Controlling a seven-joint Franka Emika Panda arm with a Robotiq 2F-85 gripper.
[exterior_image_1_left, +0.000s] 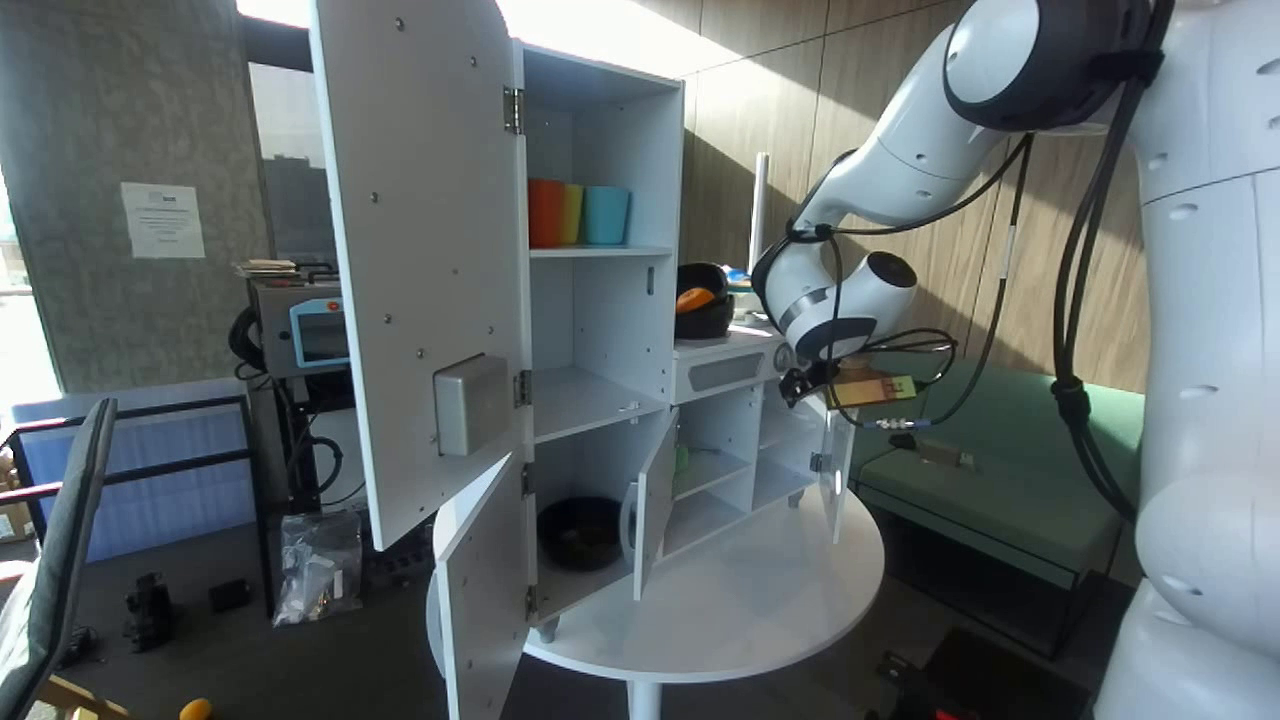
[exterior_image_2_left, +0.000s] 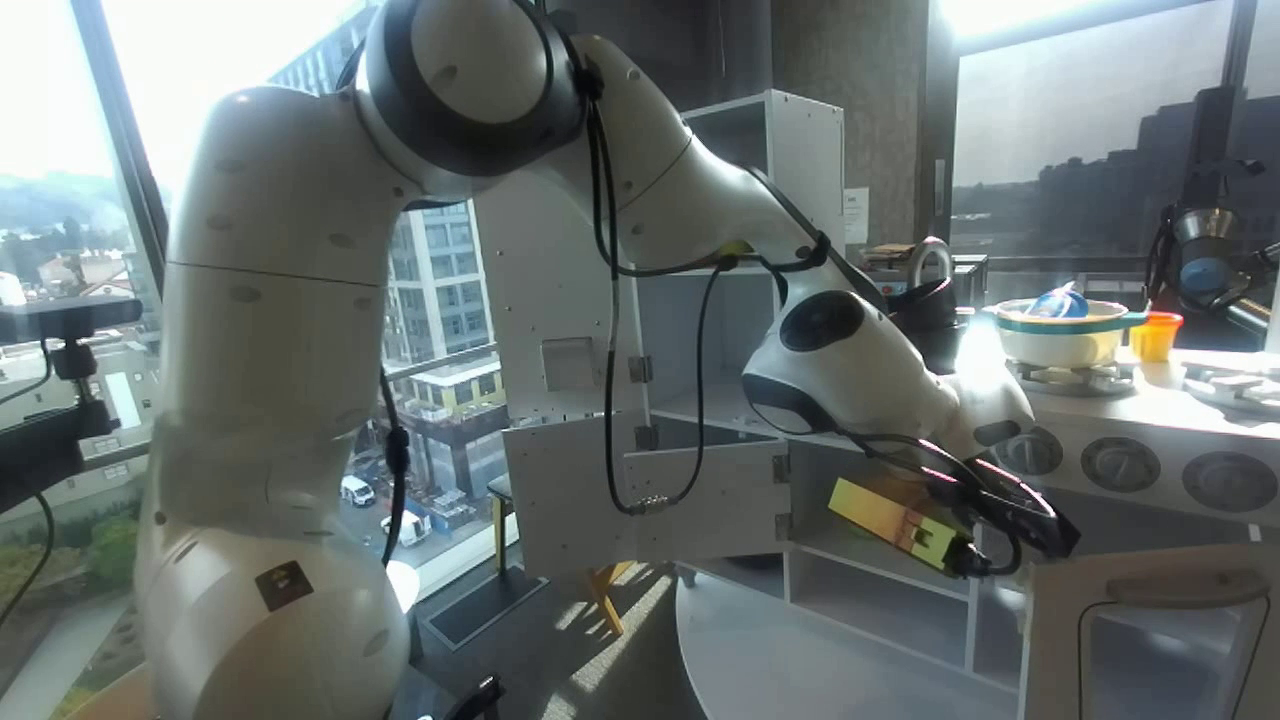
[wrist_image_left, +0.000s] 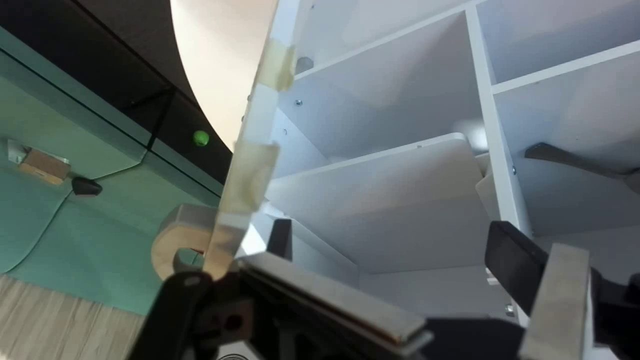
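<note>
My gripper is open with nothing between its fingers, in front of a white toy kitchen cabinet. In the wrist view a white shelf board inside a compartment lies beyond the fingertips. The open door, with tape patches on its edge and a rounded handle, stands close beside the left-hand finger; I cannot tell whether they touch. The gripper also shows just below the counter in both exterior views. The same door shows below it in both exterior views. A dark flat utensil lies in the neighbouring compartment.
Other cabinet doors stand open. Coloured cups sit on an upper shelf, a black bowl in a lower compartment. Black pans and a white pot stand on the counter. A green bench is behind the round table.
</note>
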